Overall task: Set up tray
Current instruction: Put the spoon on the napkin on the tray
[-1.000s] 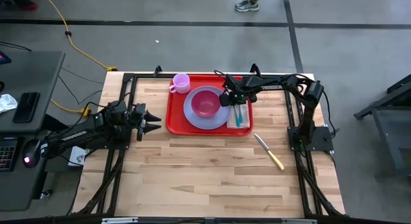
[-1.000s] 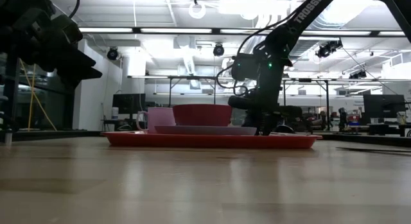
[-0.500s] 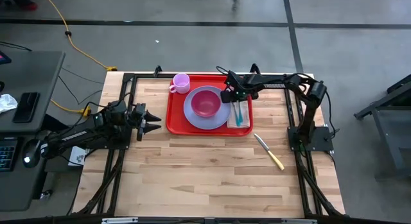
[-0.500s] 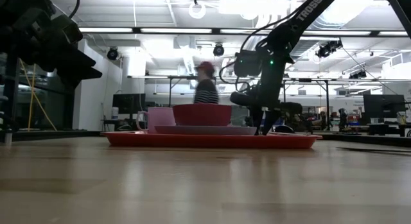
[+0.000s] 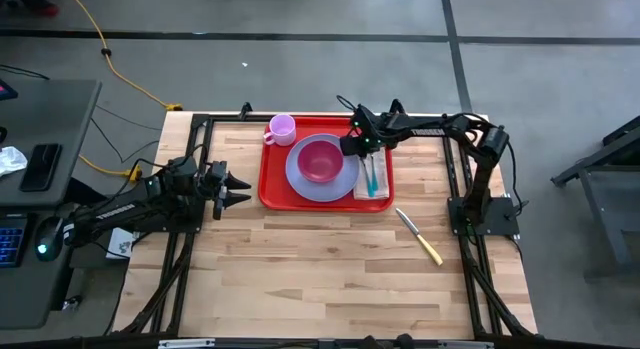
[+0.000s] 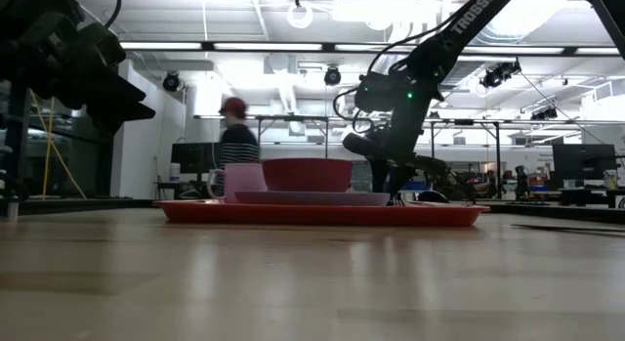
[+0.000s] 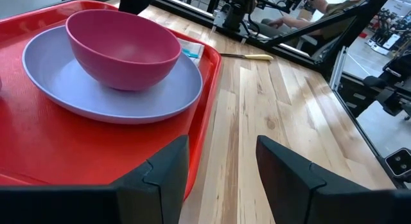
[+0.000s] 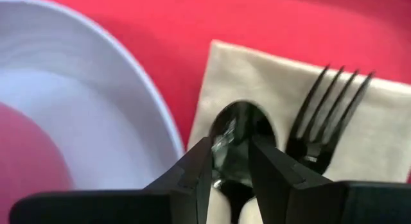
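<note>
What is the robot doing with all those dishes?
It's setting up a meal on the red tray. A pink bowl sits on a lavender plate, with a pink cup beside it. The right claw hangs just above the napkin, where a spoon and fork lie. A knife waits on the table. The left claw rests open beside the tray.

The right gripper (image 5: pixel 352 145) reaches in from the table's far right, fingers narrowly parted. The left gripper (image 5: pixel 236 190) waits open at the left edge.
</note>
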